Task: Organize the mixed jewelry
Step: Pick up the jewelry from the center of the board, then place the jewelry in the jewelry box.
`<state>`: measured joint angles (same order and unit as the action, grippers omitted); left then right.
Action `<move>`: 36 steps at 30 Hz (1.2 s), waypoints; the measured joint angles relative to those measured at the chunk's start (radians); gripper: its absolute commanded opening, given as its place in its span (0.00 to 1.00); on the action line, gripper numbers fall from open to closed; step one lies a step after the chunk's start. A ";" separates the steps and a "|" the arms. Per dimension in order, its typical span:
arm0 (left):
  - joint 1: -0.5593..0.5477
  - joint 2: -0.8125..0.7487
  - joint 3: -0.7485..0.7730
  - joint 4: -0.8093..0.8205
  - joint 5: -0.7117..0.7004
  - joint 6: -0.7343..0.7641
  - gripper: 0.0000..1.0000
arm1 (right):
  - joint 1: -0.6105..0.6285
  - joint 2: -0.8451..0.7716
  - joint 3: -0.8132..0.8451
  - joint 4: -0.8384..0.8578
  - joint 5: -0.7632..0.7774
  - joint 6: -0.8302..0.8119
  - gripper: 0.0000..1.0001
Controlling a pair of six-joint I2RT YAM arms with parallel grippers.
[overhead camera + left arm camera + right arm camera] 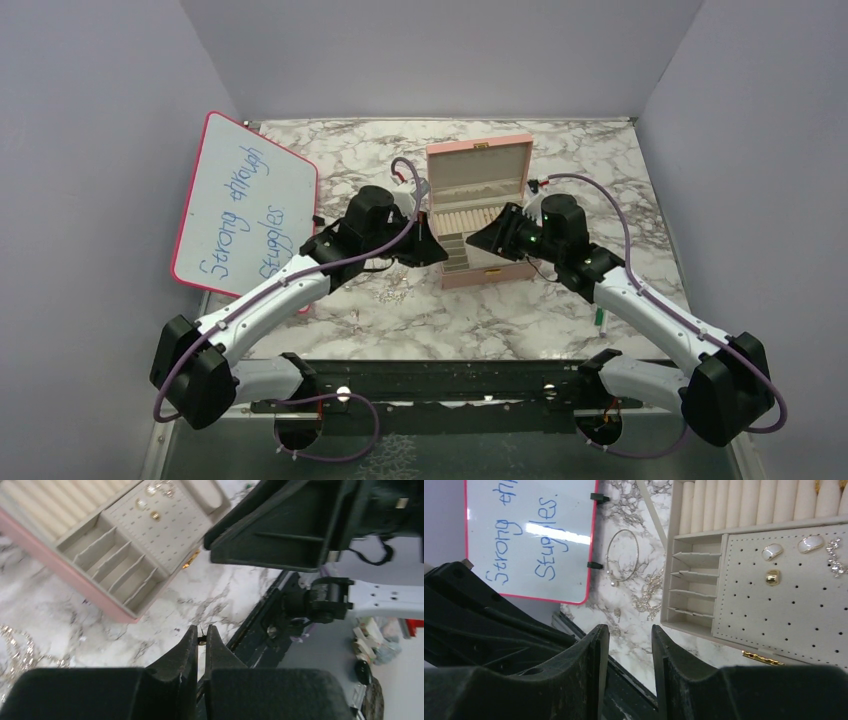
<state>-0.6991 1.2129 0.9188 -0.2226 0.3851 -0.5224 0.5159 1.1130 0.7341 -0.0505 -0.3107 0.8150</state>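
The pink jewelry box (500, 272) stands open mid-table. Its perforated panel (774, 610) holds two white earrings (771, 551), a gold stud (773, 577) and a sparkly piece (835, 560). My left gripper (201, 629) is shut on a tiny dark-and-gold earring (202, 640) with a thin pin, held above the marble just in front of the box's left side (437, 250). My right gripper (630, 630) is open and empty, hovering over the box's front (478, 238). A thin silver hoop (623, 555) and a sparkly chain (649, 592) lie on the marble left of the box.
A pink-framed whiteboard (245, 205) with blue writing leans at the left. A green-and-white marker pen (600, 320) lies near the right arm. The black rail (450, 380) runs along the near table edge. The two grippers are close together in front of the box.
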 measured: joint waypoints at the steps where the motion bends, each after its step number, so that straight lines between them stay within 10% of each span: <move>1: 0.006 0.000 0.005 0.014 0.029 0.000 0.06 | -0.002 0.000 0.000 0.002 -0.005 0.011 0.42; 19: 0.051 0.111 0.142 0.053 0.391 0.152 0.06 | -0.053 -0.202 -0.024 -0.134 0.364 0.062 0.42; 36: -0.065 0.483 0.578 -0.299 0.226 0.356 0.07 | -0.053 -0.333 -0.160 -0.287 0.676 0.029 0.42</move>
<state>-0.7643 1.6955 1.4971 -0.5213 0.6109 -0.1665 0.4625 0.7795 0.5743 -0.3374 0.3653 0.8436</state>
